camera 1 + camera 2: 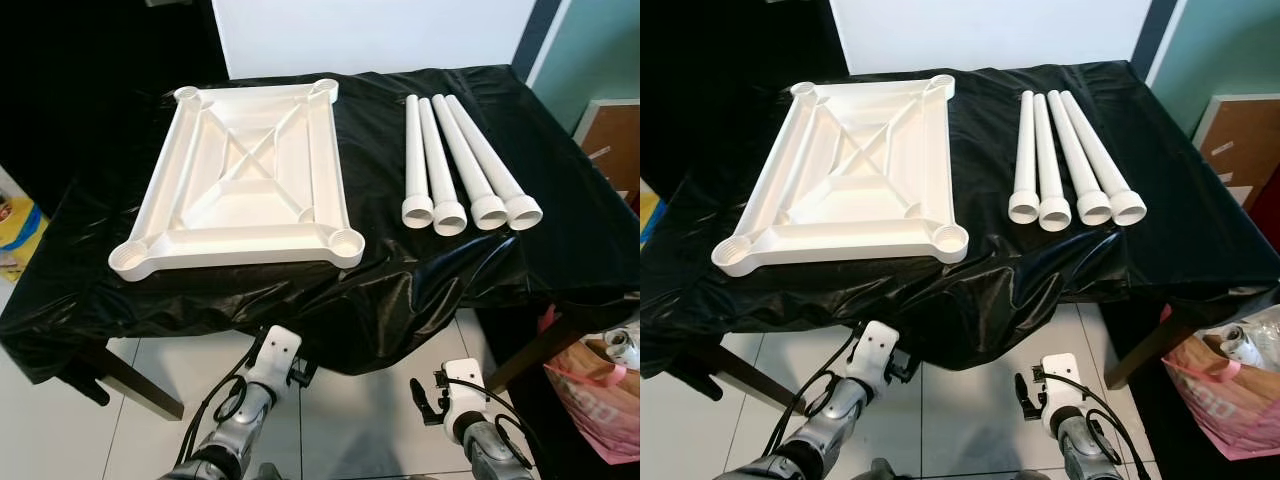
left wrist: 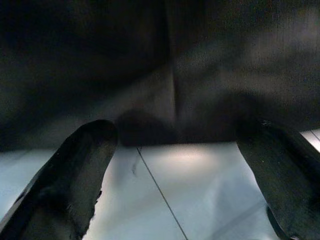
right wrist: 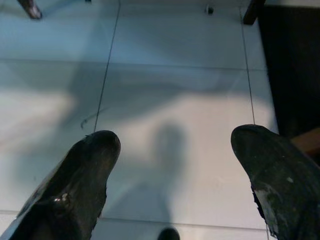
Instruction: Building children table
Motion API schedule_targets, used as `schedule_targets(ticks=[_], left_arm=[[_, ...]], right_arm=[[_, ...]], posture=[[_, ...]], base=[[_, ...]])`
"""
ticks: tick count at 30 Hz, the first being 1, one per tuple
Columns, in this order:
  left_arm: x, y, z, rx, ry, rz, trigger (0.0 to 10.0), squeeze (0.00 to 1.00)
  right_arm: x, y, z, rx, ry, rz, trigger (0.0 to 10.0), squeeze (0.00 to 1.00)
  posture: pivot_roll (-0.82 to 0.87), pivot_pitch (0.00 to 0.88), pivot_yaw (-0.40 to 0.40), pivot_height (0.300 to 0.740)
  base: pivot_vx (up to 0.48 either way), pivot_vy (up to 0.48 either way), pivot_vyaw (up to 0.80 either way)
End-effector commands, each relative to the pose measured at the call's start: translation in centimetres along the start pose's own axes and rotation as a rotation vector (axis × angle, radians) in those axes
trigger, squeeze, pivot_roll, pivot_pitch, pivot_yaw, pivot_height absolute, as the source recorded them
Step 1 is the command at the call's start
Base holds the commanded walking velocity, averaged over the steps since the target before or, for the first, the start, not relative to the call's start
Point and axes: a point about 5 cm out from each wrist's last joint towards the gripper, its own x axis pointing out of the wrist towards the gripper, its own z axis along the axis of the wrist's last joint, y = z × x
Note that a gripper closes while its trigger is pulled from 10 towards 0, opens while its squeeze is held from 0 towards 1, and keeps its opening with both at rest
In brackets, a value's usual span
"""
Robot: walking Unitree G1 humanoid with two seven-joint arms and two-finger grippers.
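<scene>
Left eye view: one upturned white tabletop [image 1: 245, 180] at ten o'clock; four white legs [image 1: 462, 165] at two o'clock; both grippers' fingers [image 2: 75, 175] spread wide, holding nothing.

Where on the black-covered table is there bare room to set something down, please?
Free patches: the strip between the tabletop panel and the four legs; right of the legs up to the cloth edge; the near edge under the legs. The left half is crowded by the panel.
</scene>
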Motion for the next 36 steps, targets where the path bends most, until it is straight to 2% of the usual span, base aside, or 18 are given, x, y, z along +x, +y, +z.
schedule_targets(ticks=[1, 3, 6, 9, 11, 13, 18, 19, 22, 23, 25, 26, 28, 29, 34, 35, 36], left_arm=[[-0.4, -1.0, -0.3, 0.005, -0.011, -0.210, 10.0, 0.00], [-0.4, -1.2, 0.0, 0.020, -0.036, -0.260, 10.0, 0.00], [-0.4, -1.3, 0.1, 0.029, -0.040, -0.281, 10.0, 0.00], [-0.4, -1.8, 0.4, 0.079, -0.052, -0.378, 10.0, 0.00], [-0.4, -1.8, 0.4, 0.079, -0.052, -0.378, 10.0, 0.00], [-0.5, -2.0, 0.6, 0.115, -0.064, -0.411, 10.0, 0.00], [-0.5, -2.0, 0.6, 0.118, -0.072, -0.417, 10.0, 0.00], [-0.6, -2.0, 0.7, 0.087, -0.088, -0.411, 10.0, 0.00], [-0.6, -2.0, 0.7, 0.087, -0.088, -0.411, 10.0, 0.00], [-0.6, -2.0, 0.8, 0.058, -0.109, -0.401, 10.0, 0.00], [-0.6, -2.0, 0.8, 0.058, -0.109, -0.401, 10.0, 0.00], [-0.7, -2.0, 0.9, 0.027, -0.133, -0.384, 10.0, 0.00], [-0.7, -2.0, 0.9, 0.027, -0.133, -0.384, 10.0, 0.00], [-0.9, -1.8, 1.1, -0.012, -0.178, -0.347, 10.0, 0.00], [-1.0, -1.7, 1.2, -0.013, -0.203, -0.325, 10.0, 0.00], [-1.0, 0.6, 4.7, 0.046, -0.320, -0.287, 10.0, 0.00], [-1.0, 0.6, 4.7, 0.046, -0.320, -0.287, 10.0, 0.00]], right_arm=[[-0.1, 0.6, 0.4, 0.007, -0.050, 0.029, 10.0, 0.00], [-0.3, 0.7, 1.1, -0.003, -0.110, 0.057, 10.0, 0.00], [-0.4, 0.7, 1.3, -0.008, -0.129, 0.066, 10.0, 0.00], [-1.1, 0.7, 2.1, -0.020, -0.202, 0.107, 10.0, 0.00], [-1.1, 0.7, 2.1, -0.020, -0.202, 0.107, 10.0, 0.00], [-1.9, 0.6, 3.3, -0.048, -0.280, 0.138, 10.0, 0.00], [-2.2, 0.4, 3.9, -0.057, -0.315, 0.143, 10.0, 0.00], [-2.5, 0.2, 4.9, -0.065, -0.360, 0.141, 10.0, 0.00], [-2.5, 0.2, 4.9, -0.065, -0.360, 0.141, 10.0, 0.00], [-2.8, 0.0, 6.0, -0.070, -0.406, 0.137, 10.0, 0.00], [-2.8, 0.0, 6.0, -0.070, -0.406, 0.137, 10.0, 0.00], [-3.1, -0.1, 7.4, -0.056, -0.466, 0.128, 10.0, 0.00], [-3.1, -0.1, 7.4, -0.056, -0.466, 0.128, 10.0, 0.00], [-3.4, 0.0, 10.1, -0.022, -0.565, 0.113, 10.0, 0.00], [-3.6, 0.1, 11.6, -0.007, -0.612, 0.105, 10.0, 0.00], [-3.7, 0.1, 12.3, 0.006, -0.629, 0.092, 10.0, 0.00], [-3.7, 0.1, 12.3, 0.006, -0.629, 0.092, 10.0, 0.00]], posture=[[0.00, 0.041, 0.037, 0.740], [-0.01, 0.046, 0.041, 0.740], [-0.01, 0.046, 0.041, 0.740], [-0.03, 0.054, 0.050, 0.740], [-0.03, 0.054, 0.050, 0.740], [-0.03, 0.061, 0.055, 0.740], [-0.03, 0.061, 0.055, 0.740], [-0.03, 0.066, 0.057, 0.740], [-0.03, 0.066, 0.057, 0.740], [-0.03, 0.068, 0.057, 0.740], [-0.03, 0.068, 0.057, 0.740], [-0.02, 0.068, 0.057, 0.740], [-0.02, 0.068, 0.057, 0.740], [-0.02, 0.071, 0.065, 0.740], [-0.02, 0.071, 0.065, 0.740], [-0.01, 0.070, 0.067, 0.740], [-0.01, 0.070, 0.067, 0.740]], base=[[0.000, 0.000, 0.00], [0.000, 0.000, 0.00], [0.000, 0.000, 0.00], [0.000, 0.000, 0.00], [0.000, 0.000, 0.00], [0.000, 0.000, 0.00], [0.000, 0.000, 0.00], [0.000, 0.000, 0.00], [0.000, 0.000, 0.00], [0.000, 0.000, 0.00], [0.000, 0.000, 0.00], [0.000, 0.000, 0.00], [0.000, 0.000, 0.00], [0.000, 0.000, 0.00], [0.000, 0.000, 0.00], [0.000, 0.000, 0.00], [0.000, 0.000, 0.00]])
